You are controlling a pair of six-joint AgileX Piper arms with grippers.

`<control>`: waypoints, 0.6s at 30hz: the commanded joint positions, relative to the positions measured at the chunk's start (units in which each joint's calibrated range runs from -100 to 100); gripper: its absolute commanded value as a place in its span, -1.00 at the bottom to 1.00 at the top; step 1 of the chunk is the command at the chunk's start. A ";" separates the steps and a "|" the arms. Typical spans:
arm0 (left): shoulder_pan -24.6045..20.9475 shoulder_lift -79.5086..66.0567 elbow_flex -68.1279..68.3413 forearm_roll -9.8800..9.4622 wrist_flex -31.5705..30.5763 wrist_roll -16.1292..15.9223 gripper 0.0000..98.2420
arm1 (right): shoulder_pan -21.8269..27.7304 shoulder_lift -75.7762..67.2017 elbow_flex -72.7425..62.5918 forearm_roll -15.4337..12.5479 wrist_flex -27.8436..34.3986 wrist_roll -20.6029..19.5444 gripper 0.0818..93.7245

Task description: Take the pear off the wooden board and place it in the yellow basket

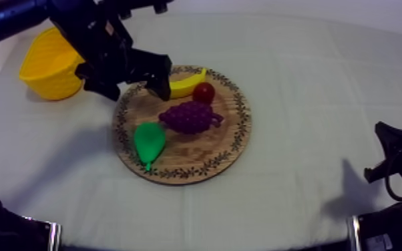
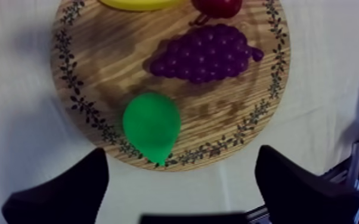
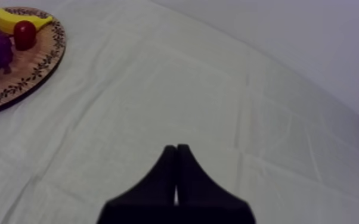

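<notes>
From above, the yellow basket (image 1: 47, 67) sits behind the left end effector (image 1: 137, 90), on the side away from the round wooden board (image 1: 237, 133). That end effector hangs over the board's rim on the basket side, and one finger is close to the end of the banana (image 1: 187, 81).

The left wrist view adds the detail. The two black fingers (image 2: 68, 190) are spread wide and released, with nothing between them. The green pear (image 2: 152, 125) lies on the board straight ahead of the gap, not touching either finger. Its long axis runs from the bunch of grapes (image 2: 206, 53) out to the rim. The rounded bulb faces the grapes and the narrow tip points back toward the end effector, reaching the leaf-patterned border.

The pear is smooth, glossy and teardrop-shaped. The grapes are a knobbly purple cluster, apart from the pear. The board shows a clear wood grain inside its dark vine ring. The small red fruit (image 1: 204, 92) sits between the banana and the grapes.

The right wrist view shows the right end effector (image 3: 176, 149) clenched on nothing, its fingers pressed together as a narrow wedge. It is over the creased grey-white cloth of the table (image 3: 229, 89), well away from the board.
</notes>
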 commanded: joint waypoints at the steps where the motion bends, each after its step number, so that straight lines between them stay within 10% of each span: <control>1: -0.03 0.73 1.35 0.38 -0.99 -0.25 0.83 | 0.00 -0.03 -0.02 0.01 0.02 0.01 -1.00; 18: 0.07 10.78 7.98 3.65 -8.06 -1.79 0.95 | 0.00 -0.03 -0.02 0.01 0.02 0.01 -1.00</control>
